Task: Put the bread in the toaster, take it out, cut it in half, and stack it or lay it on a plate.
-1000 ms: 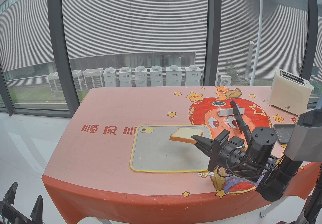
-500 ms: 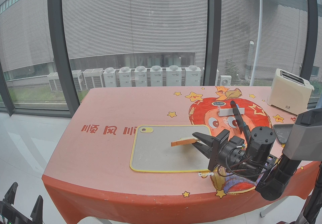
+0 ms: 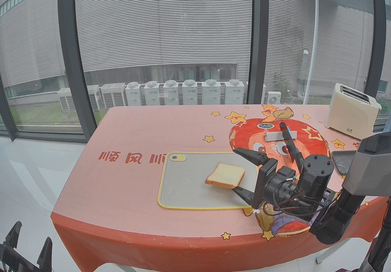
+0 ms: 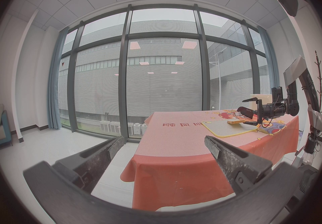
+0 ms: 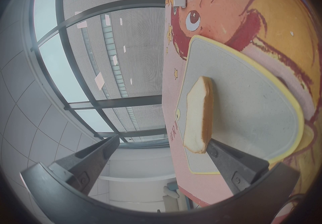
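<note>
One brown-crusted square bread slice [image 3: 225,175] is just above the grey, yellow-rimmed cutting board [image 3: 187,191], seemingly set for halving; the right tool [image 3: 236,170], spread wide, grips nothing.

The bread [image 3: 225,175] is one pale slice with a tan crust, uncut. It is tilted just above the right part of the grey, yellow-rimmed cutting board [image 3: 183,187], and the corner nearest the board's right edge touches one finger of the spread right claw [image 3: 235,169]. The cream two-slot toaster [image 3: 352,111] stands upright well beyond the board, far off to its right. A dark, flat plate [image 3: 344,161] lies right of the board, well apart from it.
</note>
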